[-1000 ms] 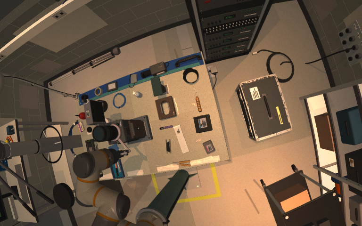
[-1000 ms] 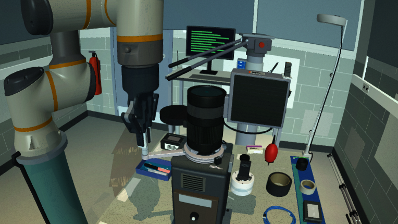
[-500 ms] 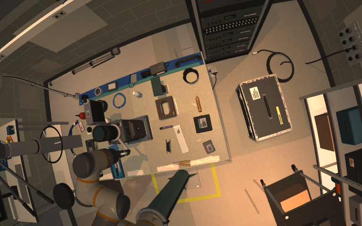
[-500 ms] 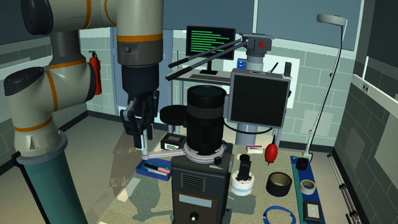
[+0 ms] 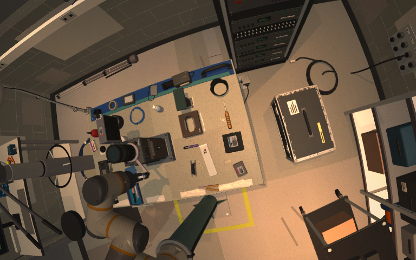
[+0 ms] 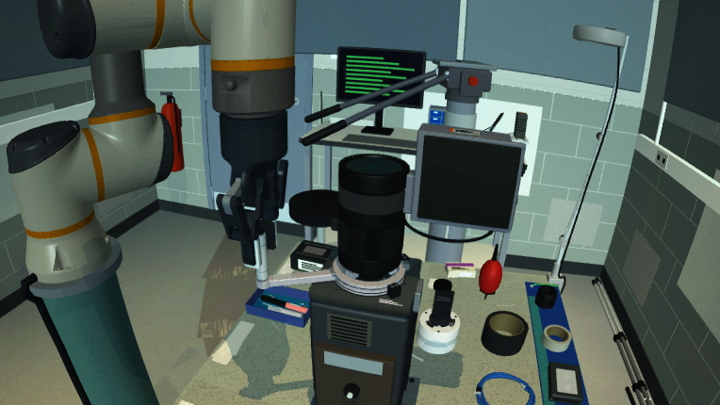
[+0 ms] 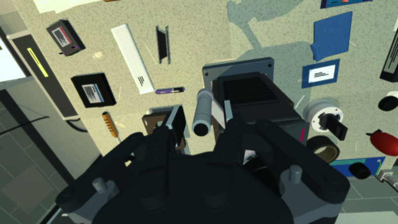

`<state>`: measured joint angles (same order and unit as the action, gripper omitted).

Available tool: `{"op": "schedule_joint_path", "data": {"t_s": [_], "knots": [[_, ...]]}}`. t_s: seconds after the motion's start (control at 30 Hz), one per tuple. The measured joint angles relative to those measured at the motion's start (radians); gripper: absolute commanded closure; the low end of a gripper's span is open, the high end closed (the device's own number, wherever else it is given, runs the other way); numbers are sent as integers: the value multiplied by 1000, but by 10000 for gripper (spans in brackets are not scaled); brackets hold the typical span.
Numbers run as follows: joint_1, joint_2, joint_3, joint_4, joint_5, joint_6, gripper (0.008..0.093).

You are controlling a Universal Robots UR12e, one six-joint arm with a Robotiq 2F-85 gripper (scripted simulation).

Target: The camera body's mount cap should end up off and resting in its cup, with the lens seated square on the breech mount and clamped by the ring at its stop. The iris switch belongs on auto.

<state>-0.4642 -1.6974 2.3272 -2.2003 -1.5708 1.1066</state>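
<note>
My gripper [image 7: 202, 117] [image 6: 254, 241] hangs over the left side of the camera body [image 6: 363, 332], around the upright grey handle [image 7: 202, 115] [image 6: 261, 264] of the clamp ring's lever. The pale ring [image 6: 368, 281] circles the foot of the black lens [image 6: 372, 214], which stands upright on the body's mount. The lever arm runs from the ring out to the handle. The mount cap [image 6: 442, 302] sits on edge in the white cup [image 6: 437, 334] right of the body. The iris switch is hidden from me. The gripper is open and holds nothing.
A blue tray of pens [image 6: 279, 304] lies left of the body, under the lever. A roll of black tape [image 6: 504, 332], a red blower [image 6: 489, 275] and a blue cable coil [image 6: 504, 392] lie to the right. A monitor panel [image 6: 466, 181] stands behind the lens.
</note>
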Motion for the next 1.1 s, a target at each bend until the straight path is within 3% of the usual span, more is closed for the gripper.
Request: {"op": "schedule_joint_path", "data": {"t_s": [0.73,1.1], "knots": [[0,-71,-71,141,0,0,534],[0,-83,-87,169,0,0,534]]}}
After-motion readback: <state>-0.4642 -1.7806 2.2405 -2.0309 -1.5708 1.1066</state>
